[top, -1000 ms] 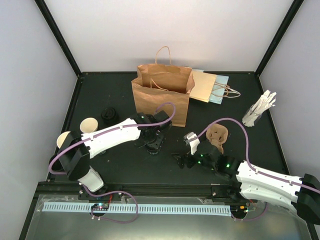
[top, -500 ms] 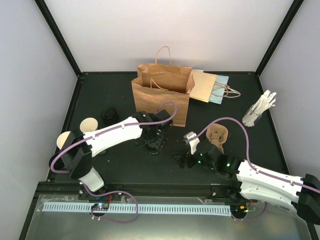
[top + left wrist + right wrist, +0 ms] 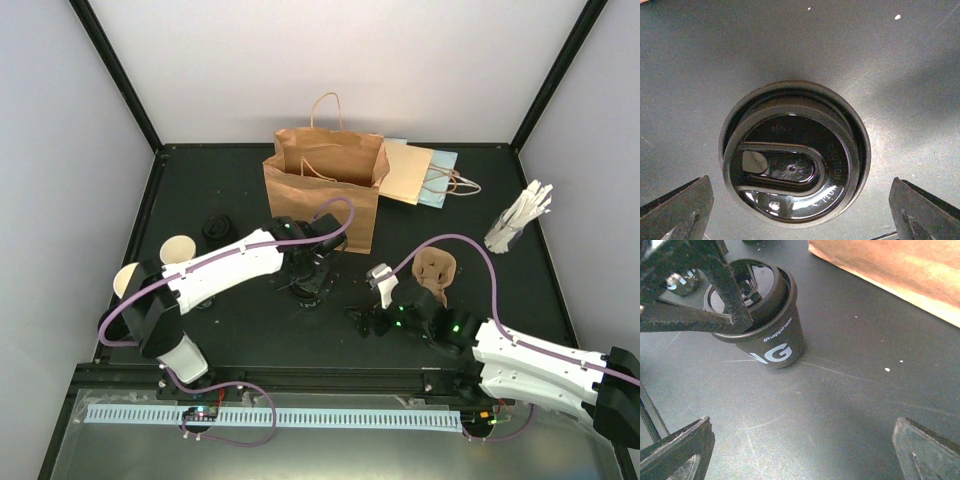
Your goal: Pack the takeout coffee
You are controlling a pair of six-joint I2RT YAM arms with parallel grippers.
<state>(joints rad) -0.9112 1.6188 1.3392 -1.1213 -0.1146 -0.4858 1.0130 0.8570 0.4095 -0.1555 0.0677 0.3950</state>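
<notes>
Left wrist view looks down on a black-sleeved cup (image 3: 865, 150), its black lid (image 3: 790, 170) seated on the rim, near the front of the brown paper bag (image 3: 322, 195), between the wide-open, untouching left gripper (image 3: 800, 181); the right gripper (image 3: 802, 422), open too, is nearer than the bag's right corner.

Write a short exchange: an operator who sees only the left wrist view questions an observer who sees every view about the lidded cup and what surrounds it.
Operator: My left gripper is open above a black lid on a cup. What is on the cup's side?
Observer: It is black there, with white lettering; the right wrist view shows it.
Operator: Where is the bag?
Observer: The brown bag stands upright and open on the far side of the cup.
Operator: And the other arm?
Observer: The right gripper is open and empty, beside the cup but apart from it.
</notes>
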